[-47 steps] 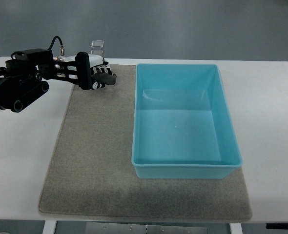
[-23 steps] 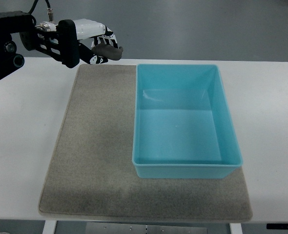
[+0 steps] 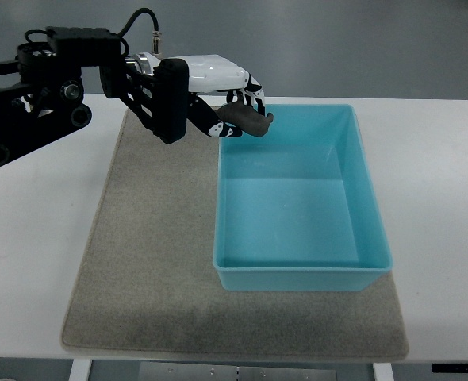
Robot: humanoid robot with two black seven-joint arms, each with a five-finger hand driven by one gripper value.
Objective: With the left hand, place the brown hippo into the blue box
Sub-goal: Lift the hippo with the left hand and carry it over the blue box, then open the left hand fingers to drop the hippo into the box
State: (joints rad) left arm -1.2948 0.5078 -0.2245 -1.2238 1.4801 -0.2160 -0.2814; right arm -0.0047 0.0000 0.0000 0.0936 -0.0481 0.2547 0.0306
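Since the earlier frames the left hand (image 3: 232, 101) has travelled to the right and nearer to the camera, from the far left corner of the table to the far left corner of the blue box (image 3: 301, 275). Its fingers (image 3: 251, 86) are curled around the brown hippo (image 3: 246, 120), a small dark brown object with a rounded, smooth shape; only a part of it shows under the fingers. The hippo is held in the air above the rim of the box at that corner, and it reaches a little over the inside.

One blue box stands on the mat. It is rectangular, of smooth light blue plastic with a slightly shiny floor and straight walls, and nothing lies inside it. One grey mat (image 3: 147, 262) lies under it; the mat looks like felt or short carpet, rough and dull, with rounded corners. The mat lies on one white table (image 3: 36, 254), which has a smooth flat top.

The hand has white shell pieces on its back and black joints, and it sits on a black forearm (image 3: 36, 123) with open slots near the wrist and a black cable that loops above it. The box and the mat stand where they stood before.
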